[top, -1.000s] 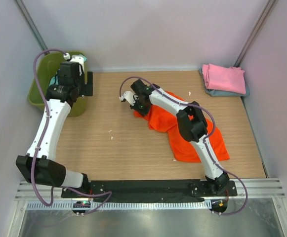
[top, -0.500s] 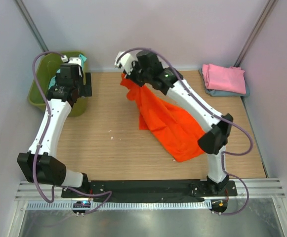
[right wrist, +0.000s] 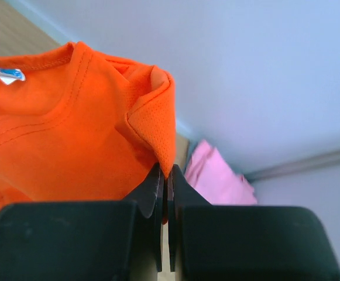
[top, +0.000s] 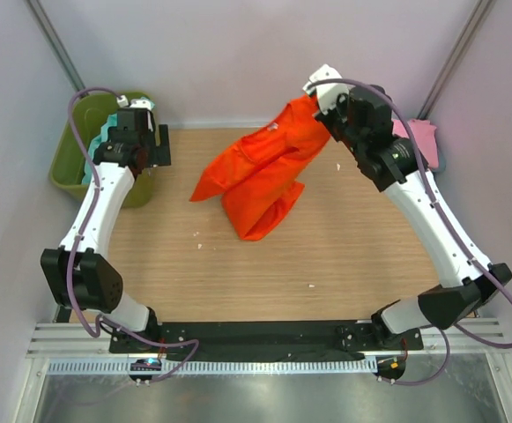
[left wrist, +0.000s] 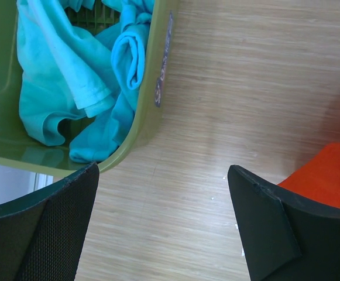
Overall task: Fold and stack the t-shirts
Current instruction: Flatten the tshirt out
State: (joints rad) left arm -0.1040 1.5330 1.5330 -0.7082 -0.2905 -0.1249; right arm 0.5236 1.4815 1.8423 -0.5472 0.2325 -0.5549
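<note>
Above the far right of the worktop [top: 238,264], the right fingers [right wrist: 158,196] pinch the dangling orange t-shirt [top: 256,176] near its collar, so the open, empty left fingers [left wrist: 47,234] beside the bin [top: 66,163] should probably take the opposite shoulder before it is spread flat.

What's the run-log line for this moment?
right gripper: shut on orange t-shirt, lifted | left gripper: open, by green bin | teal t-shirts: in bin

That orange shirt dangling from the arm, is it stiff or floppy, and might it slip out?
Probably very floppy: the orange t-shirt droops in loose folds from a single pinch. Likely light for its size, since the right arm's fingers lift it by one thin fold beside the collar. It might slip, as only that small fold is clamped.
</note>
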